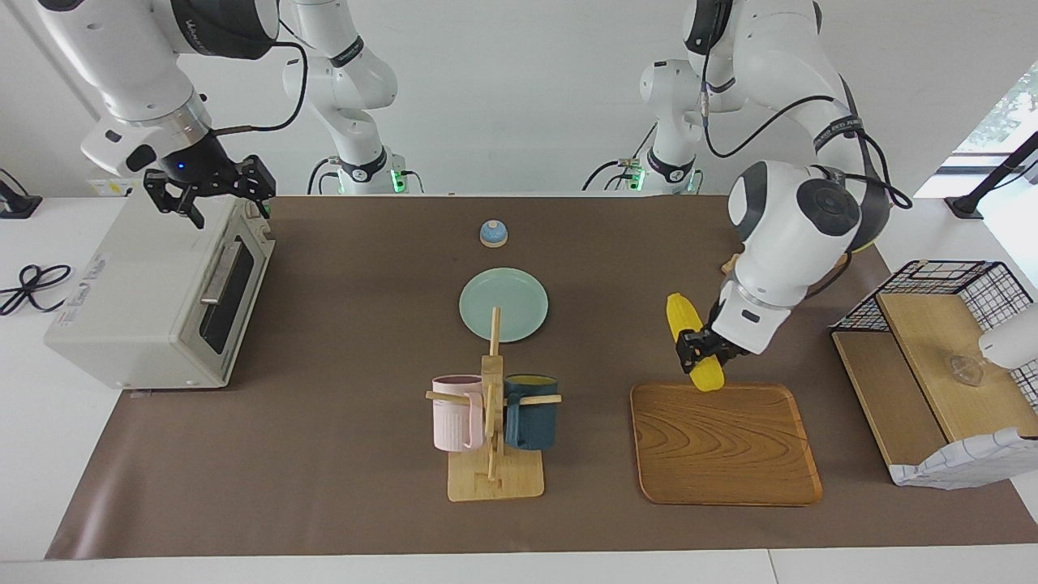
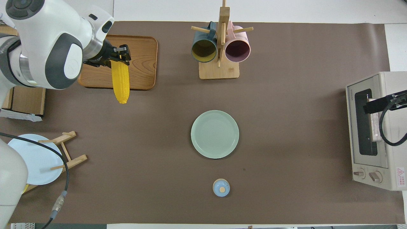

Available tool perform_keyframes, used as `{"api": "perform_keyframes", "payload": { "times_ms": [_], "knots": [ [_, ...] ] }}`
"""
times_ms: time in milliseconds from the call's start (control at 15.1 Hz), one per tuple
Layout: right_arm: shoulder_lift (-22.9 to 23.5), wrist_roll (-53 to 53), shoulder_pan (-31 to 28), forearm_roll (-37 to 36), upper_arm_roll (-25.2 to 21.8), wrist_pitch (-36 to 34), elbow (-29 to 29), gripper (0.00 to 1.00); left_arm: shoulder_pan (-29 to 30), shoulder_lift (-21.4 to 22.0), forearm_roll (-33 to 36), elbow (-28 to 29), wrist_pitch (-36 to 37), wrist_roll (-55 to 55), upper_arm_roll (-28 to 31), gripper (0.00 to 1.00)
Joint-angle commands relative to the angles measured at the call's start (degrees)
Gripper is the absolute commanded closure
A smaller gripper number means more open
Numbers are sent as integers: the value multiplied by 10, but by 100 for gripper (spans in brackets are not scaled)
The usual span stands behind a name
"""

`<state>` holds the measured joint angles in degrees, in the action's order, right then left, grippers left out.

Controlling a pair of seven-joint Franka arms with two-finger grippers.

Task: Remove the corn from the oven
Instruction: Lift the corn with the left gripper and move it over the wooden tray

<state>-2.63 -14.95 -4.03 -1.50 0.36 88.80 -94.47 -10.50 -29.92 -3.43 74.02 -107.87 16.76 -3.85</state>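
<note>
The right gripper [image 1: 212, 197], fingers spread and holding nothing, hangs over the closed oven [image 1: 154, 292] at the right arm's table end. The left gripper [image 1: 702, 347] clamps the corn [image 1: 696, 353] above the tray's [image 1: 724, 444] near edge.

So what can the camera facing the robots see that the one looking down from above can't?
Only the facing view shows the arms' bases and the black wire basket. Only the overhead view looks into the two mugs and shows the oven's knobs. Both show the left pincer holding the corn over the wooden tray, the right pincer over the oven, and the green plate.
</note>
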Motion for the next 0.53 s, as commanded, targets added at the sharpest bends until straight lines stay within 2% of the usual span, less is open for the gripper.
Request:
{"api": "perform_keyframes", "payload": {
  "times_ms": [0,133,465],
  "knots": [
    [15,13,13,-10,2,-37,39,0,16,-146,7,-168,29,-34,-4,100],
    [24,35,51,-10,-23,-43,44,0,40,-181,8,-192,5,-68,-6,100],
    [17,85,84,-10,-40,-51,35,0,40,-196,10,-171,-54,-77,-7,100]
  ]
}}
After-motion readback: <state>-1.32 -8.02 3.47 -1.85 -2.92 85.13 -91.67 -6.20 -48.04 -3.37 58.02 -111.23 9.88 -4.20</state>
